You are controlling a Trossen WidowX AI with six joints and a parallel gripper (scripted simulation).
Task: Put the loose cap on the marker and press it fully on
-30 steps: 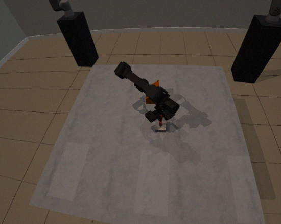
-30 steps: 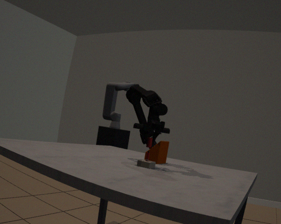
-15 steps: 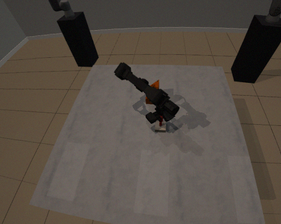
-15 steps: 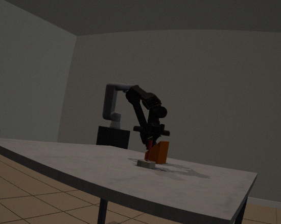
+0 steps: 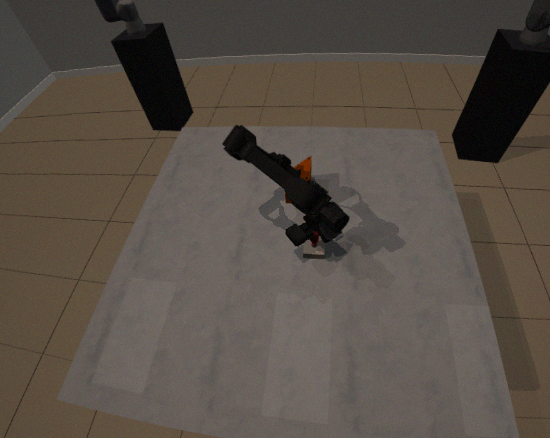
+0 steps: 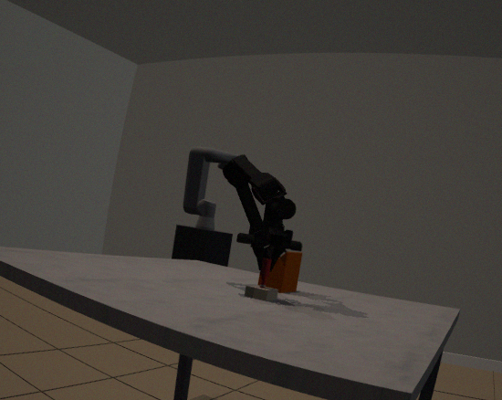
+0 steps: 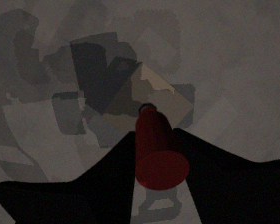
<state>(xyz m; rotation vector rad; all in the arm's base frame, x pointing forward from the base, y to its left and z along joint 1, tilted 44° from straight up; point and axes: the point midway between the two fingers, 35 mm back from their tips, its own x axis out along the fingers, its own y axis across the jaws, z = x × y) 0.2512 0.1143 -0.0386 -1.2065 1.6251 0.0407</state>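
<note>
My gripper (image 5: 315,234) (image 6: 266,268) (image 7: 153,135) points down, shut on the red cap (image 6: 266,265) (image 7: 162,170). The cap is upright over the marker (image 5: 314,244) (image 6: 263,282), in line with it in the wrist view, where a dark ring shows at the marker's lower end. The marker stands in the pale holder block (image 5: 313,255) (image 6: 258,293) (image 7: 158,97). The cap and marker look joined in one red column. The fingers and cap hide where they meet, so I cannot tell how far the cap sits on.
An orange wedge-shaped block (image 5: 306,168) (image 6: 291,273) stands on the table (image 5: 223,300) (image 6: 167,278) just behind the holder, close to the arm. Black pedestals (image 5: 155,80) (image 5: 505,95) carrying other arms stand beyond the table's far edge.
</note>
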